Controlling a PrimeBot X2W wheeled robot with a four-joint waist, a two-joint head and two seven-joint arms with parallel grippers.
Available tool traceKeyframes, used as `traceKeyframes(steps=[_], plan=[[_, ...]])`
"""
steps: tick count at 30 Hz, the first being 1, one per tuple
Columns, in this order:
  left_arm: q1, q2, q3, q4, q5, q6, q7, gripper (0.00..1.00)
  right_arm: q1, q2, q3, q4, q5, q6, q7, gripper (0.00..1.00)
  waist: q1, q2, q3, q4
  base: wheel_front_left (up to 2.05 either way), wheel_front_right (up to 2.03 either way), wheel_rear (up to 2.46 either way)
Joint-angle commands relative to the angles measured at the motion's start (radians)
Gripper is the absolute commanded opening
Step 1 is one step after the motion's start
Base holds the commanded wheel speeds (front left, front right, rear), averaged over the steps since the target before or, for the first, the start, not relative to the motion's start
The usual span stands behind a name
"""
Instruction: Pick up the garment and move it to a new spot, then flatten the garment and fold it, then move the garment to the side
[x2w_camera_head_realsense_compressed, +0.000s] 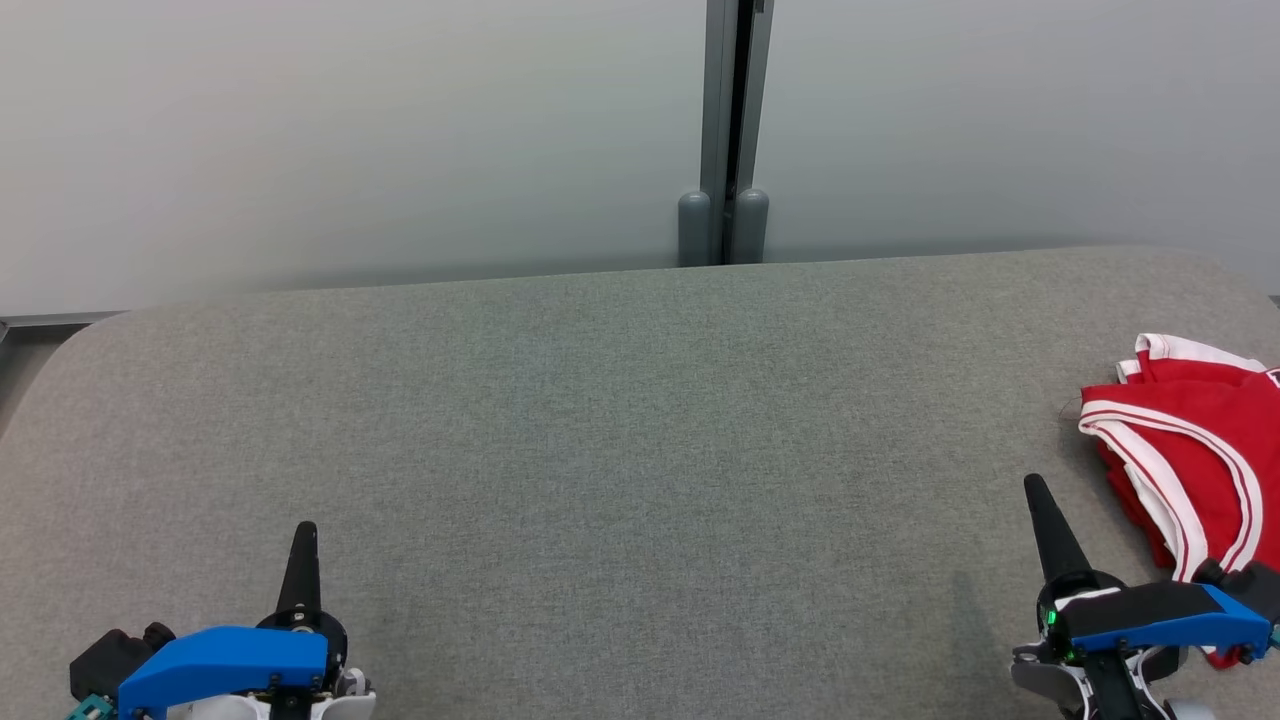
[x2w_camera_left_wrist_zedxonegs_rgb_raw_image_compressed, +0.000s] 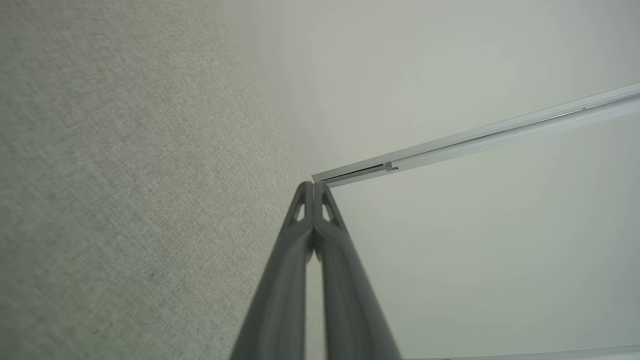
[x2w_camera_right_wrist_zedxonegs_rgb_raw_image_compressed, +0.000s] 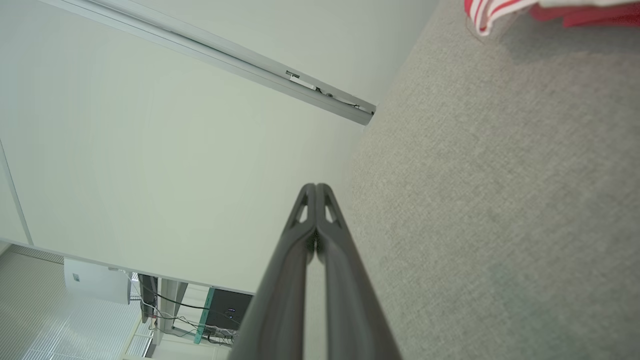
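Note:
The garment (x2w_camera_head_realsense_compressed: 1195, 440) is red with white-striped trim and lies bunched at the right edge of the grey fabric surface (x2w_camera_head_realsense_compressed: 620, 450); a strip of it shows at the top of the right wrist view (x2w_camera_right_wrist_zedxonegs_rgb_raw_image_compressed: 492, 12). My right gripper (x2w_camera_head_realsense_compressed: 1032, 487) is shut and empty, pointing up just left of the garment's near corner without touching it. At the lower left my left gripper (x2w_camera_head_realsense_compressed: 305, 530) is likewise shut and holds nothing. In both wrist views the fingertips (x2w_camera_left_wrist_zedxonegs_rgb_raw_image_compressed: 313, 186) (x2w_camera_right_wrist_zedxonegs_rgb_raw_image_compressed: 316, 187) press together.
A pale wall with a grey vertical post (x2w_camera_head_realsense_compressed: 725, 130) runs behind the surface's far edge. The surface has rounded corners, and its left corner (x2w_camera_head_realsense_compressed: 90, 335) drops off to the floor. A wide stretch of grey fabric lies between the two grippers.

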Motion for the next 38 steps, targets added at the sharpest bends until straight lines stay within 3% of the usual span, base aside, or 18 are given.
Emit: traceKeyframes(steps=[1, 38], plan=[[-0.022, 0.001, 0.006, -0.015, -0.027, -0.009, 0.010, 0.00, 0.009, -0.001, -0.006, -0.017, 0.030, 0.000, 0.010, 0.00, -0.0001, 0.0000, 0.000, 0.001, 0.00, 0.00, 0.00], [-0.051, 0.001, 0.059, -0.058, -0.300, -0.045, 0.086, 0.00, 0.026, -0.001, -0.043, -0.087, 0.327, 0.000, 0.087, 0.00, -0.0001, 0.0000, 0.001, 0.011, 0.00, 0.00, 0.00]])
